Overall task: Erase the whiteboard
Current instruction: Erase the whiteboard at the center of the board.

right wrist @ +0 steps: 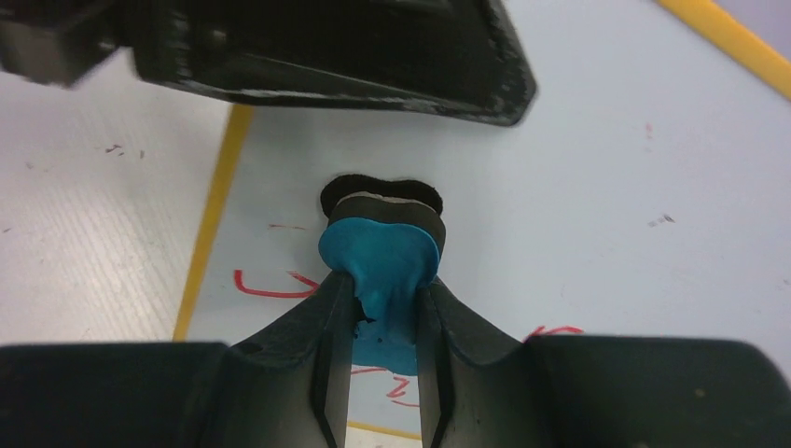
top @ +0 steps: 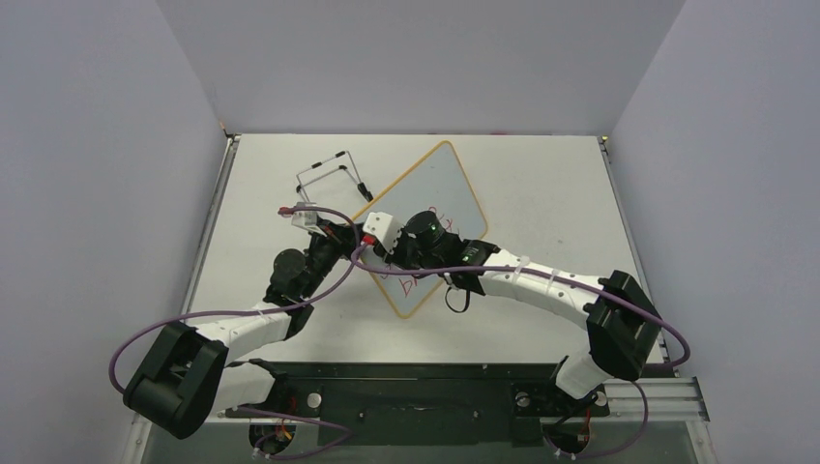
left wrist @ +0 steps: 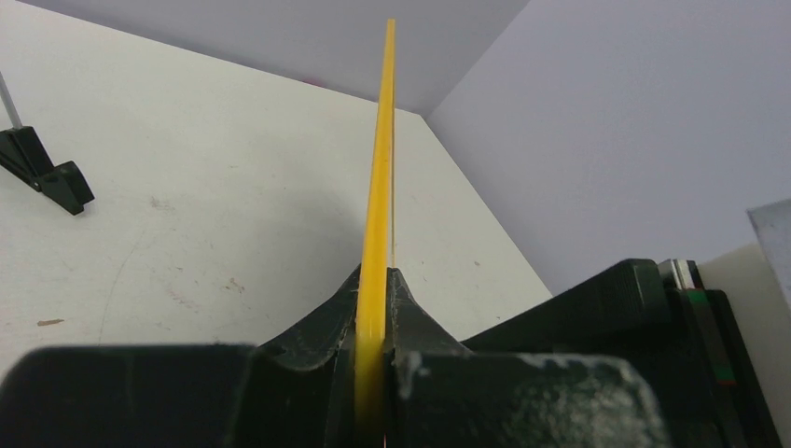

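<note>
Right wrist: we are pinching blue eraser in right gripper; felt should press flat across red writing. Left gripper clamping whiteboard frame edge-on.

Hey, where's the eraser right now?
Right wrist view: the blue eraser is pinched in the right end effector, its felt end at the whiteboard, beside red writing near the yellow frame on the left.

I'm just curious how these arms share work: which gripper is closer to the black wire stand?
Left. The left gripper clamps the edge of the whiteboard on the side toward the wire stand. The right gripper, holding a blue eraser, is over the board's face, farther off.
</note>
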